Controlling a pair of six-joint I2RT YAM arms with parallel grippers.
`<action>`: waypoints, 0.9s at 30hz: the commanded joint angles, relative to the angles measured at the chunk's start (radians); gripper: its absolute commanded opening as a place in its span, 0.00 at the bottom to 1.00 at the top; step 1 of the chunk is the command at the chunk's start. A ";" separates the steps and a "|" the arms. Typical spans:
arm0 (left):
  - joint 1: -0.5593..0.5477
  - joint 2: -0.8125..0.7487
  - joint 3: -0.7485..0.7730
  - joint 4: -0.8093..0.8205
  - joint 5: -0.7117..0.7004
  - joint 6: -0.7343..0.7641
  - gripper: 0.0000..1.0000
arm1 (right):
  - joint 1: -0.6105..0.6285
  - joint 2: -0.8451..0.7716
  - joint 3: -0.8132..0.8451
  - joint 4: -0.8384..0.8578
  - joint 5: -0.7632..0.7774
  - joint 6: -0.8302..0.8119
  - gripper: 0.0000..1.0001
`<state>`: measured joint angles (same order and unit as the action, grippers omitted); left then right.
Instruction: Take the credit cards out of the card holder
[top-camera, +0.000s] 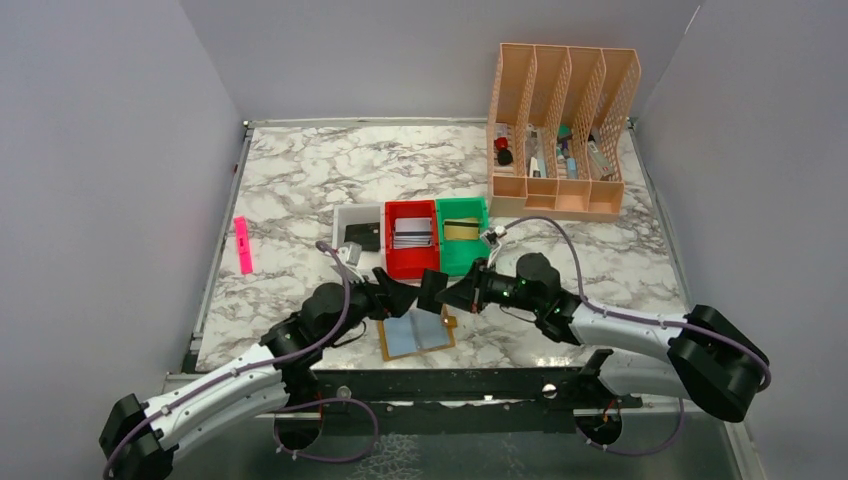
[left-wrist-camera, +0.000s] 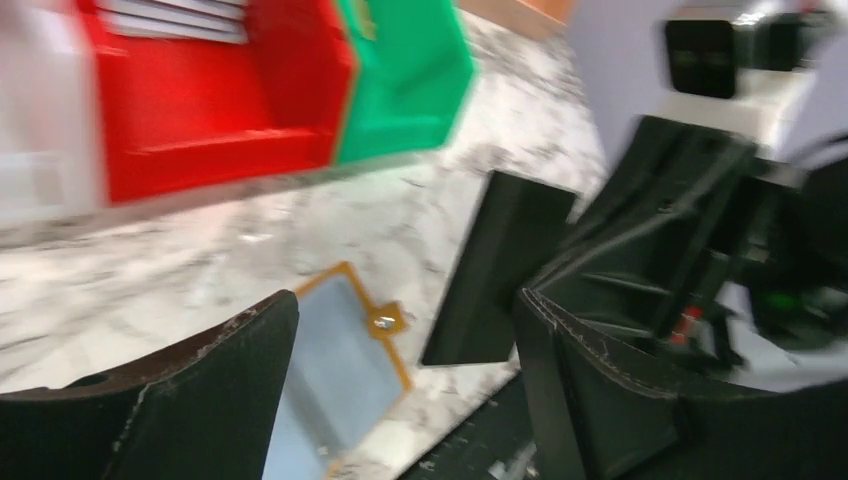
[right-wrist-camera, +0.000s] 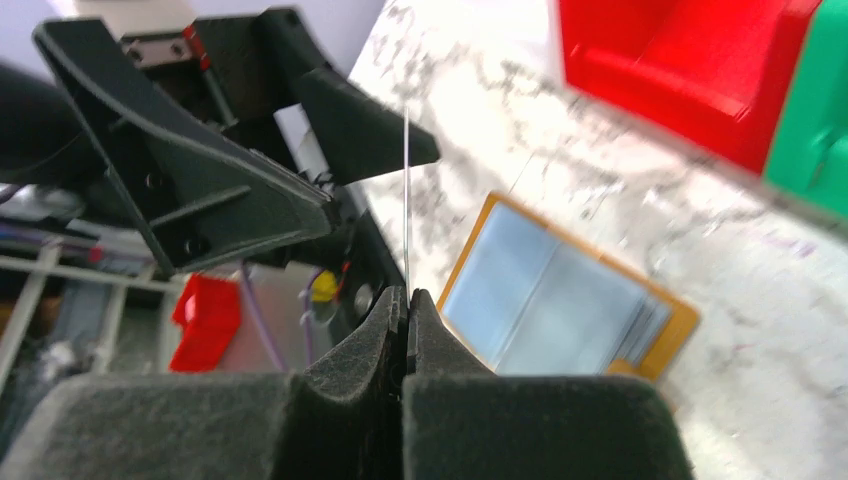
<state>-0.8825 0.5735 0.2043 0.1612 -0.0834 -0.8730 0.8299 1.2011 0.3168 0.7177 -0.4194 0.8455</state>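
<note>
Within the right pincer, card edge-on.

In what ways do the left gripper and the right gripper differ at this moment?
The left gripper is open, with its fingers wide apart, while the right gripper is shut. The left gripper holds nothing; the right gripper pinches a thin dark card. Both are black and face each other close to the card holder.
</note>
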 joint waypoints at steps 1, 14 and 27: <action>0.007 -0.021 0.133 -0.500 -0.374 0.067 0.83 | 0.000 -0.021 0.194 -0.398 0.222 -0.215 0.01; 0.009 0.094 0.184 -0.761 -0.649 -0.257 0.87 | 0.139 0.432 0.876 -0.818 0.594 -0.528 0.01; 0.007 -0.082 0.105 -0.859 -0.722 -0.458 0.87 | 0.201 0.836 1.376 -0.985 0.756 -0.703 0.01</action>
<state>-0.8780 0.5537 0.3187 -0.6365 -0.7345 -1.2621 1.0286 1.9537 1.5944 -0.1810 0.2508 0.2173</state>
